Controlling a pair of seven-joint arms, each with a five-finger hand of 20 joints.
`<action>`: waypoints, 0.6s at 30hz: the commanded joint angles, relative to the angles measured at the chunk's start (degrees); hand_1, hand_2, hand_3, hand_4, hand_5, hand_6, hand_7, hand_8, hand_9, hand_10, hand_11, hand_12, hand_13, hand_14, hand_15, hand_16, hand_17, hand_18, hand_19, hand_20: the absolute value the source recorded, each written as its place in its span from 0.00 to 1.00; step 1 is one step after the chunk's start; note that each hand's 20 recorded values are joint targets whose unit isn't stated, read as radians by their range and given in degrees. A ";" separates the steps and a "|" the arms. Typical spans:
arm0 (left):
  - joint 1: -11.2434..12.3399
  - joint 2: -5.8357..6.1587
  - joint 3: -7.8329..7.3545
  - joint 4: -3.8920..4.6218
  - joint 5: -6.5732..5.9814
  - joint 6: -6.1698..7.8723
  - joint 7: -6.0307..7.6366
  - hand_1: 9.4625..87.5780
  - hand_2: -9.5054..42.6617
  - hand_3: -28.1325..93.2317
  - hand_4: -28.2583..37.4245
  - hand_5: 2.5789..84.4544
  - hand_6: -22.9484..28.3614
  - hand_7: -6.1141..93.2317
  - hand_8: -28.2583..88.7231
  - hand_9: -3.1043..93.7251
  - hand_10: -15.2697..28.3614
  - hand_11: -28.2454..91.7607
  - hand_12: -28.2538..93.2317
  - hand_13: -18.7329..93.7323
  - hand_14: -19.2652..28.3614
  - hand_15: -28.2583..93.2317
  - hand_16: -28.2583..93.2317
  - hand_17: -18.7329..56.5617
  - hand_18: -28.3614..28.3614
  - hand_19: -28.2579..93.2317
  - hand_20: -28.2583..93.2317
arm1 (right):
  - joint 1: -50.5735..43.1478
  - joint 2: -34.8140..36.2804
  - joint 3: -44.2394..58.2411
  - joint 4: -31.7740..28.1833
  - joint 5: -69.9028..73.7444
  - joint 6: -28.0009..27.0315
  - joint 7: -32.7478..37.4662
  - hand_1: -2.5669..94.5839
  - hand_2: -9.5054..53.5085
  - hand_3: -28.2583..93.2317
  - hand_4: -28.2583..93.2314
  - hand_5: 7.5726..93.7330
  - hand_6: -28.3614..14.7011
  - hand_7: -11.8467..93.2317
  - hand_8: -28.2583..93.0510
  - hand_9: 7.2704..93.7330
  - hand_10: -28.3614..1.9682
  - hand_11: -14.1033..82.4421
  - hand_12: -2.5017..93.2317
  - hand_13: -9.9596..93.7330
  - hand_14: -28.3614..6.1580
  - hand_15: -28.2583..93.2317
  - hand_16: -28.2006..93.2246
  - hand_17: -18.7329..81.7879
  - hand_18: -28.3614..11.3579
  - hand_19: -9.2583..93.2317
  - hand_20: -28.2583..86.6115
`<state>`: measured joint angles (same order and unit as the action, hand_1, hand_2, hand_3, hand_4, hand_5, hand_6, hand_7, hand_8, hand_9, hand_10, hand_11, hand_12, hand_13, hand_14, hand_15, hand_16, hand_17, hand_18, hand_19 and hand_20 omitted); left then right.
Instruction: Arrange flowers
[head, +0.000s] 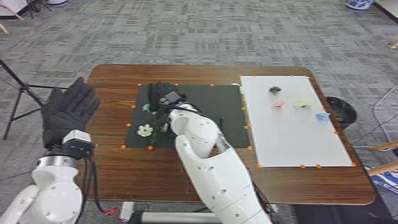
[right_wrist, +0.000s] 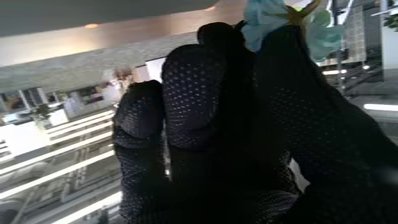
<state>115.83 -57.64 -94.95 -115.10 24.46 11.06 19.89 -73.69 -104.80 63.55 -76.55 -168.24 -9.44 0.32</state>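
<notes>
Holding one blue flower (right_wrist: 264, 22) is the right robot hand (head: 162, 93)

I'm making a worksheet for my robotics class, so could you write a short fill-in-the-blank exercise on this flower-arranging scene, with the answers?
The right hand holds a flower with pale ____ petals. In the head view, the dark mat lies to the ____ of the white sheet. The bloom in the mat's lower left part is ____ in colour. The left hand is ____, not shut.

Missing words: blue; left; white; open.
</notes>
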 joint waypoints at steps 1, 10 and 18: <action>-0.82 -0.06 0.42 0.15 -0.56 -0.52 0.09 0.20 0.50 0.78 0.00 0.48 0.62 0.12 0.18 0.36 0.68 0.34 0.28 0.38 0.66 0.34 0.19 0.16 0.73 0.52 0.28 | -1.43 -2.03 1.21 1.26 -20.86 3.42 0.02 0.61 0.02 0.78 0.01 0.79 0.65 0.37 0.24 0.80 0.63 0.24 0.27 0.80 0.60 0.73 0.47 0.61 0.20 0.93 0.55; -0.98 -0.17 0.31 0.11 -0.03 -0.05 0.36 0.19 0.50 0.79 0.00 0.47 0.61 0.12 0.18 0.36 0.67 0.34 0.28 0.38 0.65 0.33 0.19 0.16 0.74 0.52 0.27 | -2.28 -1.62 1.98 2.32 -28.38 7.15 -2.01 0.61 0.02 0.79 0.02 0.77 0.63 0.34 0.23 0.76 0.57 0.26 0.24 0.79 0.59 0.73 0.47 0.61 0.19 0.93 0.55; -0.43 -0.38 -0.28 -0.14 -0.44 -0.45 0.88 0.19 0.49 0.79 0.00 0.47 0.60 0.12 0.18 0.35 0.65 0.34 0.27 0.38 0.64 0.31 0.20 0.17 0.73 0.51 0.28 | -2.54 -0.59 0.81 1.27 -29.35 2.62 -2.14 0.60 0.02 0.79 0.02 0.75 0.61 0.33 0.23 0.73 0.54 0.28 0.22 0.79 0.58 0.74 0.46 0.60 0.19 0.93 0.55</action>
<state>114.66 -57.66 -94.63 -114.94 24.22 11.03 20.01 -75.82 -106.23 65.51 -74.43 -168.25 -2.92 -0.34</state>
